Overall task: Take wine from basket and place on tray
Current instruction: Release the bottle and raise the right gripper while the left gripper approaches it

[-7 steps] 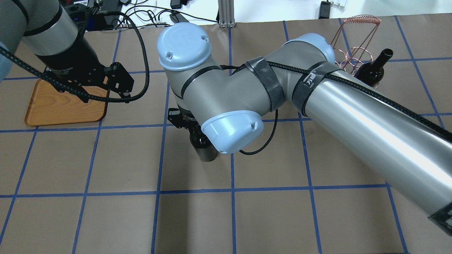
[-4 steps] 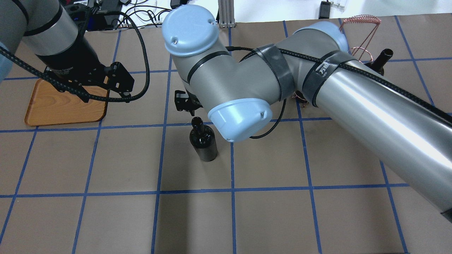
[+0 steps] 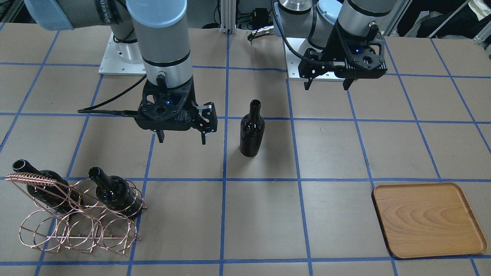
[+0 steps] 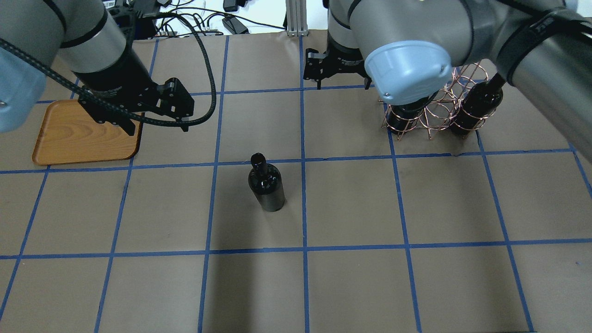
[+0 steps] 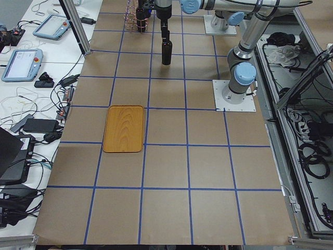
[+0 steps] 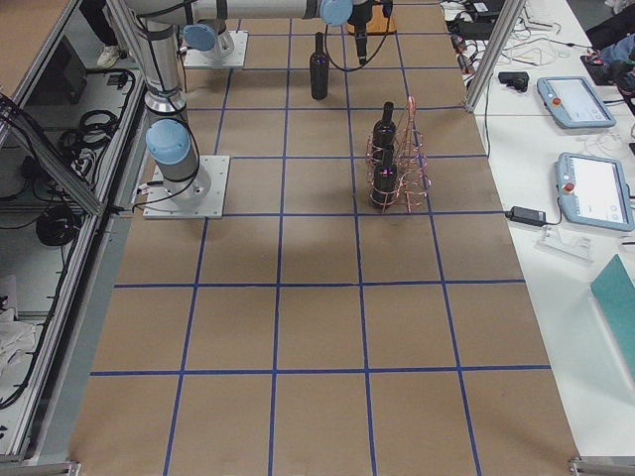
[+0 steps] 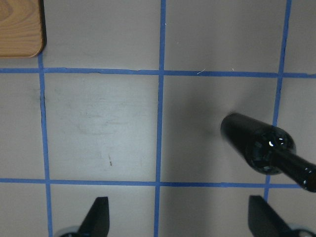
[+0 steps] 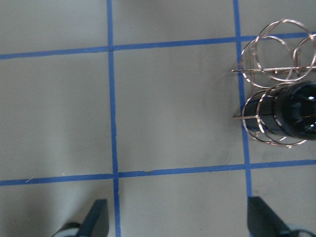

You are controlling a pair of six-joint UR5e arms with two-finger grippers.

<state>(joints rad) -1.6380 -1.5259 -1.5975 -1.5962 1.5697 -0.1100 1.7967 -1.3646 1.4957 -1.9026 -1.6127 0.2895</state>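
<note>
One wine bottle (image 3: 251,130) stands upright alone near the table's middle; it also shows in the overhead view (image 4: 266,182) and the left wrist view (image 7: 261,148). Two more bottles (image 3: 115,191) (image 3: 42,188) lie in the copper wire basket (image 3: 76,222), which shows in the overhead view (image 4: 434,106) too. The wooden tray (image 3: 425,218) (image 4: 78,134) holds nothing. My right gripper (image 3: 182,138) (image 4: 340,85) is open and empty, between the standing bottle and the basket. My left gripper (image 3: 326,86) (image 4: 159,127) is open and empty, well away from the tray.
The table is brown paper with a blue tape grid. Cables and devices lie along the far edge (image 4: 194,23). Operator tablets sit beside the table (image 6: 585,188). The right arm's elbow hangs over the basket in the overhead view (image 4: 407,69).
My right gripper has left the upright bottle and moved away toward the basket. My left gripper has shifted slightly toward the table's middle. The bottle has stayed put.
</note>
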